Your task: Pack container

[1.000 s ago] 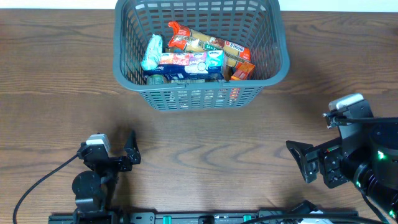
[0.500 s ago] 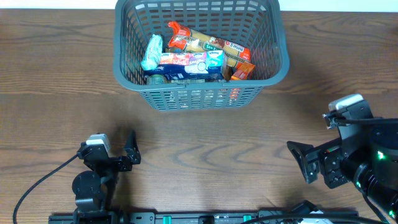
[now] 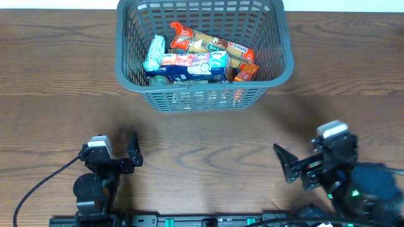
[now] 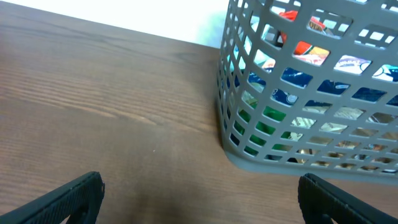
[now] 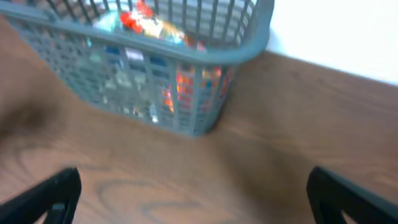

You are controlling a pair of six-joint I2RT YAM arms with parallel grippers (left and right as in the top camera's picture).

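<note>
The grey-blue lattice container [image 3: 285, 63] stands at the far middle of the table, holding several grocery packets: a pale blue pouch [image 3: 154, 53], a blue-and-white pack [image 3: 192, 63] and orange-red packs [image 3: 246, 70]. My left gripper [image 3: 117, 147] sits low at the near left, open and holding nothing. In the left wrist view it [image 4: 202, 205] has bare wood between its fingers, with the container [image 4: 323, 158] ahead to the right. My right gripper [image 3: 307, 157] is at the near right, open and holding nothing. The right wrist view is blurred; the container [image 5: 205, 118] lies ahead of the gripper [image 5: 199, 199].
Brown wooden table [image 3: 57, 88] all round the container. A black cable [image 3: 38, 186] runs from the left arm's wrist toward the near edge. A white wall strip shows behind the table in both wrist views.
The right arm has shifted left and nearer the table's front edge, turning toward the container; its wrist view is motion-blurred. The left arm and the container's contents have not moved.
</note>
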